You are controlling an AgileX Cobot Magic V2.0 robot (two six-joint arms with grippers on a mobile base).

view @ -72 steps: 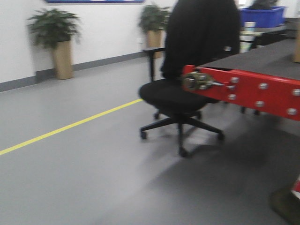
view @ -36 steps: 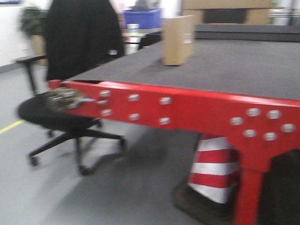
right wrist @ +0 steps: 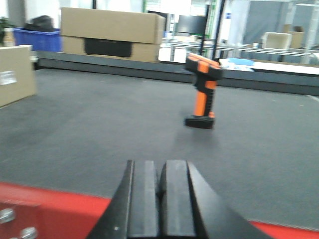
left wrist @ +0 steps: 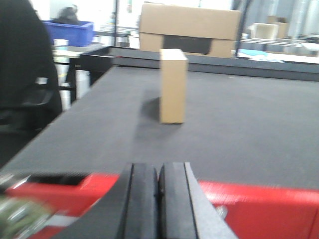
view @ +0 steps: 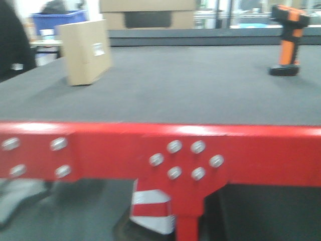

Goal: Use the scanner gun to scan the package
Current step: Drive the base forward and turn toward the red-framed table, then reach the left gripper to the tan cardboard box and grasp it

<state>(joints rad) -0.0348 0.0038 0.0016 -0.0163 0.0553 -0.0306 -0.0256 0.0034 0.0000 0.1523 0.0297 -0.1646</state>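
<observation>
Upper right of front view: scanner gun (view: 287,40) upright on its handle base on the grey table top (view: 200,85), long axis vertical, head uppermost; muzzle direction lost in blur. Upper left: package (view: 86,51) on end, well apart from it. Left gripper (left wrist: 158,199) and right gripper (right wrist: 159,199) closed pad to pad, holding nothing. Versus half a second ago: scanner newly in frame, package further left, chair (view: 11,45) cut off at left edge.

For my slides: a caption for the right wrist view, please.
Shut black right gripper faces upright orange-and-black scanner gun standing on dark grey tabletop.
</observation>
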